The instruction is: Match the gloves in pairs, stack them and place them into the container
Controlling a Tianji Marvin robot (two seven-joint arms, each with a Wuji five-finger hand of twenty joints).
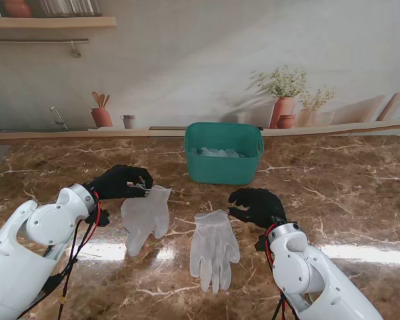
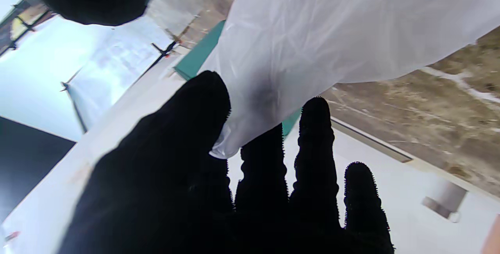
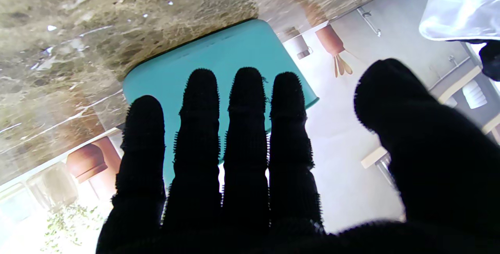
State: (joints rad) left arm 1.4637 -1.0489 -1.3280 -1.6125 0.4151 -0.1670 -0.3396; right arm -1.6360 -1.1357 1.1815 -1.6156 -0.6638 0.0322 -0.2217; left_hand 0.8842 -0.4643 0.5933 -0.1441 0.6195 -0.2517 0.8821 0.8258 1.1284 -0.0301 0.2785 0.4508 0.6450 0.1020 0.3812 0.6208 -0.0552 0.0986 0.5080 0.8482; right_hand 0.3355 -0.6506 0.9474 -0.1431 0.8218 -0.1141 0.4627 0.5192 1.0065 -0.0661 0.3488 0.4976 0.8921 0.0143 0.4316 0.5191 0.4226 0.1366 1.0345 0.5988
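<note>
Two translucent white gloves are out on the marble table. My left hand (image 1: pixel 123 181) pinches the cuff of the left glove (image 1: pixel 145 215), lifting that end; in the left wrist view the glove (image 2: pixel 332 31) hangs between thumb and fingers (image 2: pixel 314 129). The second glove (image 1: pixel 214 247) lies flat at the centre, fingers toward me. My right hand (image 1: pixel 259 205) hovers just right of its cuff, fingers apart, holding nothing. The teal container (image 1: pixel 223 154) stands farther back at the centre with white gloves inside; it also shows past the right fingers (image 3: pixel 242 101) as the container (image 3: pixel 218 52).
A wall backdrop with printed shelf and pots (image 1: pixel 283 110) rises behind the table's far edge. Bare marble table (image 1: pixel 347 193) lies on both sides of the container.
</note>
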